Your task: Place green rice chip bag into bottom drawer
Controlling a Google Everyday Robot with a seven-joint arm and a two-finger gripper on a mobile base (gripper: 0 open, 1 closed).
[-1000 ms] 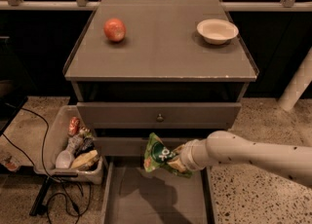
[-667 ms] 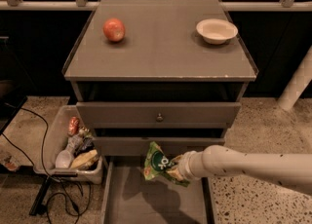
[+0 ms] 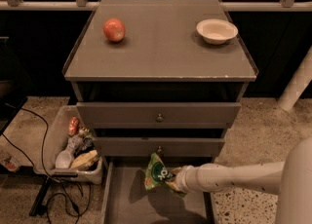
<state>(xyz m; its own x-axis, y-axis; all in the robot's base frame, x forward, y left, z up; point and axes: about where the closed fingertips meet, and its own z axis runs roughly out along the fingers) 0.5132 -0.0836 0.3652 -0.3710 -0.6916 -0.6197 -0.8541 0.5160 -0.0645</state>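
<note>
In the camera view you look down on a grey cabinet [image 3: 161,47] with a flat, matte top and a chipped pale front edge. On that top a round red-orange apple [image 3: 114,29] sits at the left. A shallow cream bowl [image 3: 217,30] sits at the right, well apart from the apple.

Below the top you see two upper drawers [image 3: 158,113], plain grey slabs, each with a small round knob [image 3: 159,117] at its middle. The bottom drawer [image 3: 127,207] is pulled out toward you, a wide, shallow tray with a smooth flat floor and low sides.

Your gripper [image 3: 176,181] is at the end of the smooth, cream, tube-like arm [image 3: 234,177] that reaches in from the right. It is over the right half of the bottom drawer, just in front of the lower knob. It is clamped on the bag [image 3: 157,171]. The bag is crinkled bright green foil with a dark round logo and white letters, and it hangs tilted above the drawer floor. Whether its lower edge touches the floor, you cannot tell from here.

Left of the cabinet a pale plastic bin [image 3: 51,142] holds mixed packets and a bottle. Dark cables [image 3: 53,201] trail past it over the speckled terrazzo floor [image 3: 258,135].
</note>
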